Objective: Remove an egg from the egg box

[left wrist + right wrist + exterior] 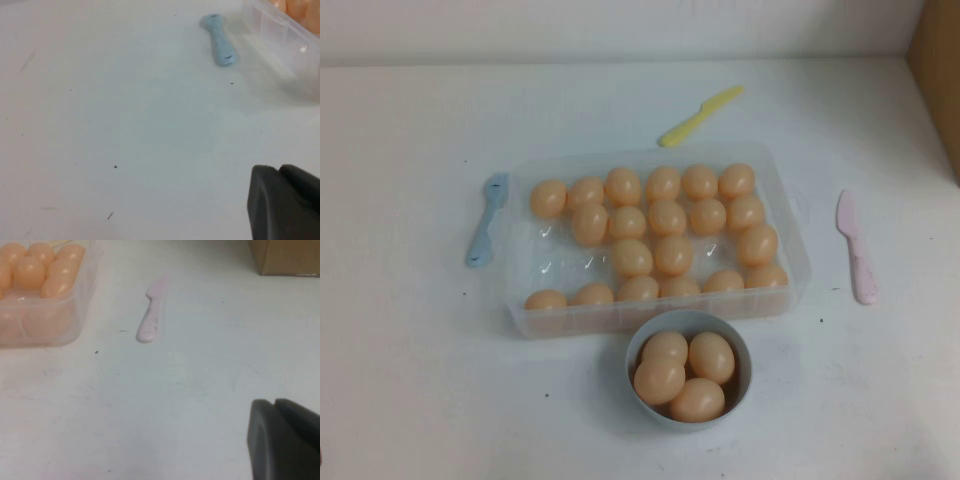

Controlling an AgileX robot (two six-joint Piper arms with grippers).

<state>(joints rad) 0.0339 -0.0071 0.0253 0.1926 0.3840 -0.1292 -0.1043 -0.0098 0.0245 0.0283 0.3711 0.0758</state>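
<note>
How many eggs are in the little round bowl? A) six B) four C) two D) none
B: the high view shows four eggs piled in the bowl just in front of the egg box. Neither end effector is over the bowl: the left end effector and right end effector sit above bare table.

White table (410, 380), egg box (525, 320), grey-blue bowl (740, 385), blue (485, 220), yellow (700, 115), pink (856, 245) utensils, perhaps knives.

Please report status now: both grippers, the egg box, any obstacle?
Left gripper low over bare table by blue knife, holding nothing. Right gripper near pink knife, holding nothing. Egg box untouched. No obstacle.
</note>
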